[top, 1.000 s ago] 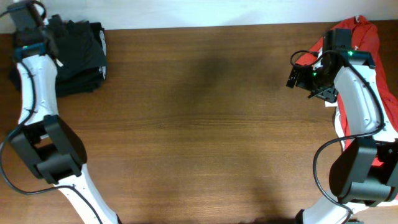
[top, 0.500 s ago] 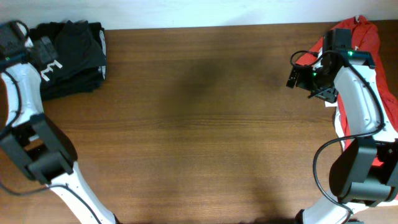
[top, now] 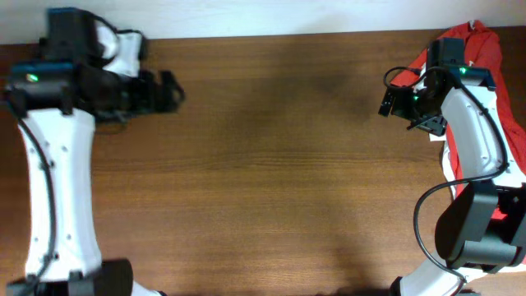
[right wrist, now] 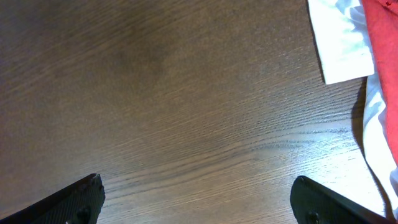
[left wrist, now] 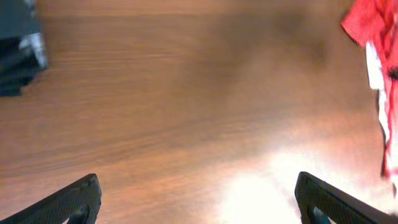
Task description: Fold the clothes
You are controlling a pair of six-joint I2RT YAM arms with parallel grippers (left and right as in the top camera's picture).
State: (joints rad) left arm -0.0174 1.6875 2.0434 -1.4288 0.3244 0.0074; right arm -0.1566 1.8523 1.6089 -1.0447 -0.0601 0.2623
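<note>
The clothes (left wrist: 13, 65), dark cloth with a patch of white print, show at the left edge of the left wrist view, lying on the wooden table (top: 279, 164). From overhead my left arm covers them at the back left corner. My left gripper (top: 168, 90) (left wrist: 196, 190) is open over bare wood just right of that corner, nothing between its fingers. Near the back right, my right gripper (top: 393, 100) (right wrist: 198, 186) hangs open and empty above bare wood.
A red T-shirt (top: 486, 43) (left wrist: 373, 28) (right wrist: 384, 43) with a white part (right wrist: 339, 40) lies bunched at the back right corner, under and behind my right arm. The table's back edge meets a white wall (top: 271, 15).
My left arm has swung off the dark folded clothes toward the right, now pointing at the table's middle, with its jaws wider. The right arm has not moved.
</note>
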